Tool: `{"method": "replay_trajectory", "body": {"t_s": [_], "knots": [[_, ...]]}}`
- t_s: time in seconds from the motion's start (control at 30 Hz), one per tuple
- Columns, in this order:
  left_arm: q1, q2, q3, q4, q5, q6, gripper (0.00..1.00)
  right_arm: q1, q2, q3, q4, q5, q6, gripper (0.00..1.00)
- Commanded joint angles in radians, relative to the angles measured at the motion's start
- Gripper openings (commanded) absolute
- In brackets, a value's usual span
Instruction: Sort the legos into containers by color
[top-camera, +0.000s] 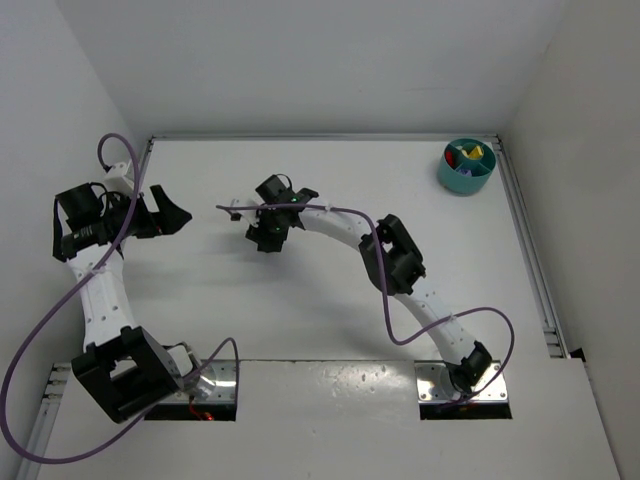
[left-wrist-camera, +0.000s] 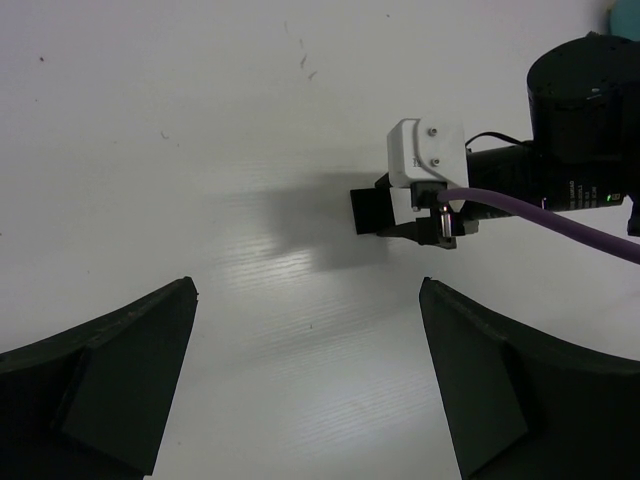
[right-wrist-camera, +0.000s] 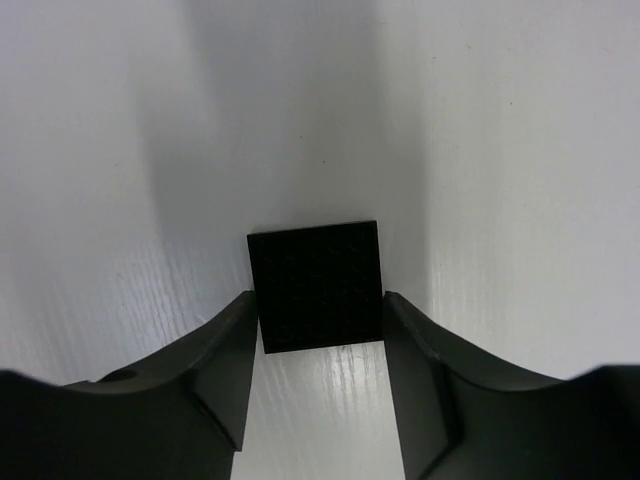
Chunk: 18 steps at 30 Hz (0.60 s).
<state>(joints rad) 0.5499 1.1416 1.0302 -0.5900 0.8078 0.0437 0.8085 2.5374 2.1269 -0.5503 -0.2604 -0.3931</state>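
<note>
One flat black square plastic plate (right-wrist-camera: 315, 270) gripped.
We see the right pincer (right-wrist-camera: 320, 300) clenched across its side edges, likely for lifting; left pincer (left-wrist-camera: 307, 290) released, idle.

Dish (top-camera: 464, 184) with bricks (top-camera: 472, 153) in far right corner; plate (right-wrist-camera: 317, 285) between jaws of right gripper (right-wrist-camera: 320, 305)

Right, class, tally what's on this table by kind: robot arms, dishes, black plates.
Robot arms: 2
Teal dish: 1
Black studded plate: 1
Total: 4
Bricks inside the dish are too small to count.
</note>
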Motion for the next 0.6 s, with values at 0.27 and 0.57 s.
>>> {"method": "replay_trajectory", "body": {"t_s": [0.27,0.57], "knots": [[0.012,0.010,0.001,0.016,0.030,0.019,1.00,-0.012,-0.044,-0.076,-0.053,-0.077,-0.035,0.28],[0.012,0.010,-0.018,0.029,0.071,0.010,1.00,-0.087,-0.326,-0.238,-0.053,-0.066,-0.006,0.19]]}}
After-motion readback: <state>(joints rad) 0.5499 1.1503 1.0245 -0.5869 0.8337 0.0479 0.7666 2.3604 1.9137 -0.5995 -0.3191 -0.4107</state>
